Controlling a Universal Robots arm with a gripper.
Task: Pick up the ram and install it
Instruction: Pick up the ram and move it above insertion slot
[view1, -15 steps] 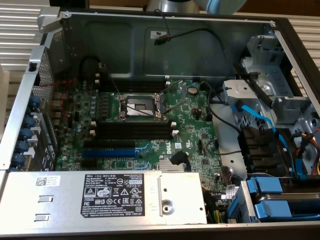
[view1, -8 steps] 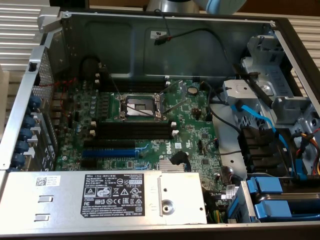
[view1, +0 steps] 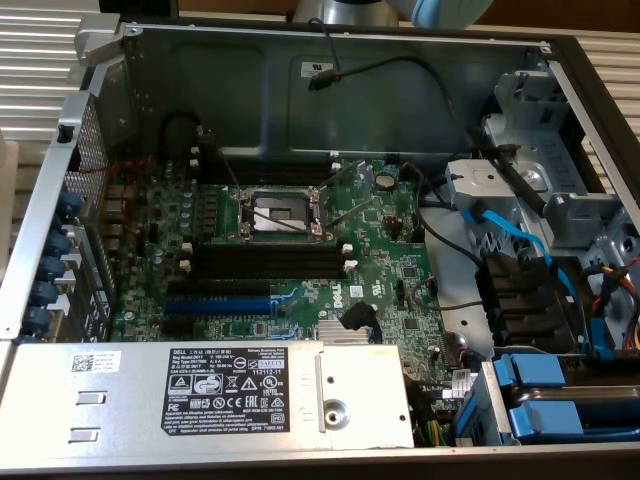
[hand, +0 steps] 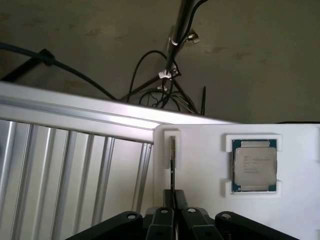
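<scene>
In the wrist view my gripper (hand: 172, 202) is shut on the ram (hand: 172, 165). The ram shows edge-on as a thin dark strip running from between the fingertips to a narrow slot in a white holder (hand: 200, 200). In the exterior view the open computer case holds the green motherboard (view1: 380, 260). Its long black memory slots (view1: 265, 262) with white end clips lie below the CPU socket (view1: 285, 212).
A processor chip (hand: 254, 165) sits in a recess of the white holder beside the ram's slot. A ribbed metal surface (hand: 65, 175) and loose cables (hand: 160, 95) lie beyond. In the case are a blue slot (view1: 220, 303), the power supply (view1: 200, 395), blue drive caddies (view1: 560, 395) and cables.
</scene>
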